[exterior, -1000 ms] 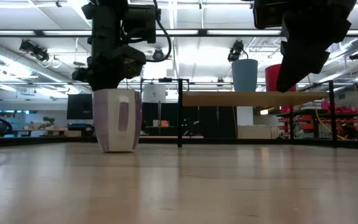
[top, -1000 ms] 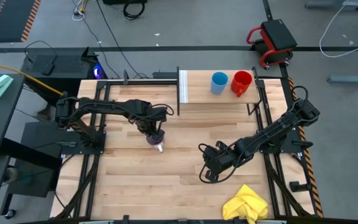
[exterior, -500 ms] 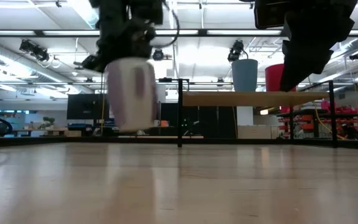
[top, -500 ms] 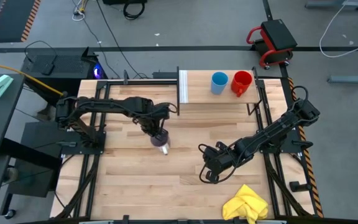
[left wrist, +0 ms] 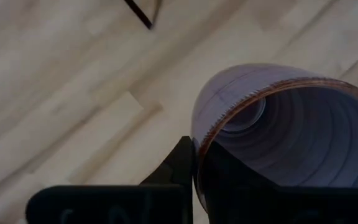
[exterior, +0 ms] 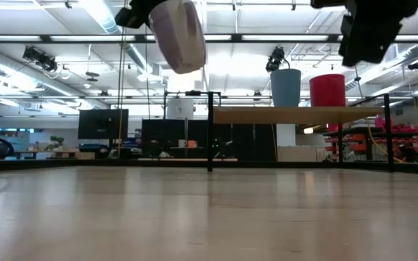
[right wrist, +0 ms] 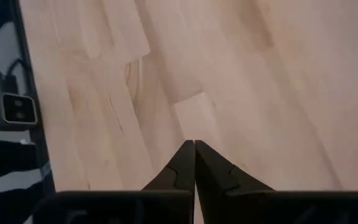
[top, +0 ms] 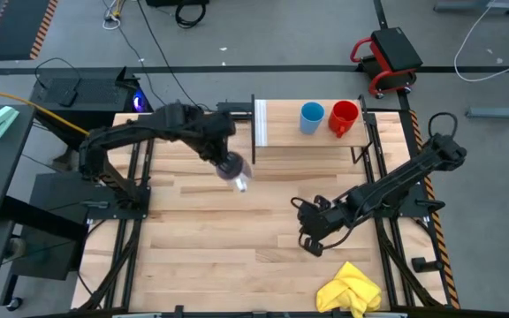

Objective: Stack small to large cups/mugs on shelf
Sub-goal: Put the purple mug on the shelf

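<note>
My left gripper (top: 224,161) is shut on the purple mug (top: 233,168), which hangs in the air over the table just near of the shelf's left end. The mug also shows high in the low view (exterior: 178,32), tilted. The blue cup (top: 312,117) and the red mug (top: 343,117) stand side by side, bottoms down, on the shelf (top: 281,134). My right gripper (top: 312,240) is shut on nothing, low over the right half of the table. My left gripper holds the purple mug by its rim (left wrist: 199,146), with one finger (left wrist: 180,163) outside the wall and the other inside the mug's mouth. The fingers come from above. The mug is lifted clear of the table and hangs tilted below them (exterior: 183,43).
A crumpled yellow cloth (top: 350,289) lies at the table's near right corner. The shelf's flat white strip lies at its left end, close to the held mug. Black frame posts (exterior: 209,130) hold the shelf board (exterior: 296,114) above the tabletop.
My left gripper has lifted the purple mug off the table and carried it up, toward the far edge and rightward to the shelf's left end; the mug has tipped from upright to tilted. My right arm has shifted slightly toward the table's right.
</note>
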Controlling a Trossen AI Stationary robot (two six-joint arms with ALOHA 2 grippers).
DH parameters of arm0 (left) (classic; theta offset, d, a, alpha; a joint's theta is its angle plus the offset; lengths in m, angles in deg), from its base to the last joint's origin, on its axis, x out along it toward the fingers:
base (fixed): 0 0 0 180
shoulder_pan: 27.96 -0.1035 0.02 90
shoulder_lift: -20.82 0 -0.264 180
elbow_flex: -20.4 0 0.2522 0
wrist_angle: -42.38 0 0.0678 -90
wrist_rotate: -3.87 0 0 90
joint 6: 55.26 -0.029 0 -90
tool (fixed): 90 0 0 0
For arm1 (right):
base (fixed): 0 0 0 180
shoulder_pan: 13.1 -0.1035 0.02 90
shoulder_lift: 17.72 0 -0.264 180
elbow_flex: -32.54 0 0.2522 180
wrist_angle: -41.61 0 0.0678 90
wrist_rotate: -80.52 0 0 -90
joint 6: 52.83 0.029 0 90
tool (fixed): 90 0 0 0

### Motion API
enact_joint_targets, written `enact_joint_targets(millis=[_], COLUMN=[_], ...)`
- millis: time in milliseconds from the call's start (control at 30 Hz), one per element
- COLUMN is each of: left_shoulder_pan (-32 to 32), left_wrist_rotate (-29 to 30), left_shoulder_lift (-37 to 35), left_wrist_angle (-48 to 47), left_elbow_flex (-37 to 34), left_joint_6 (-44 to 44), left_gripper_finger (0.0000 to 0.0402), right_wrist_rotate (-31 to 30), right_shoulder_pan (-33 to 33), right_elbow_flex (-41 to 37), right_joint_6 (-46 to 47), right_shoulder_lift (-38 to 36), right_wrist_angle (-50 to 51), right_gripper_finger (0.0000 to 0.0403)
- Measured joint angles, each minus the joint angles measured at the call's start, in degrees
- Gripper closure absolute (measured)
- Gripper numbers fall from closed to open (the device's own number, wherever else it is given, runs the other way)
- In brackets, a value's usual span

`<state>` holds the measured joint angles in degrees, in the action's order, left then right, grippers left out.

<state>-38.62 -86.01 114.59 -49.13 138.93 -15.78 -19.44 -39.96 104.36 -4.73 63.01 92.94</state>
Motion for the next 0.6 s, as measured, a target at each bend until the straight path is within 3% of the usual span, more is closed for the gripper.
enact_joint_targets(millis=[300, 600], left_shoulder_pan=[-5.42, -9.35], left_wrist_rotate=[0.15, -0.41], left_shoulder_lift=[4.27, 18.19], left_wrist_angle=[-3.67, -12.77], left_elbow_flex=[9.26, 30.05], left_joint_6=[-5.51, -12.94], left_gripper_finger=[0.0383, 0.0383], right_wrist_rotate=[-2.01, -2.12], right_shoulder_pan=[2.84, 3.10], right_elbow_flex=[0.00, 0.00], right_joint_6=[-0.72, -0.73], right_shoulder_lift=[-8.47, -11.19], right_wrist_angle=[6.14, 11.03], right_gripper_finger=[0.0395, 0.0399])
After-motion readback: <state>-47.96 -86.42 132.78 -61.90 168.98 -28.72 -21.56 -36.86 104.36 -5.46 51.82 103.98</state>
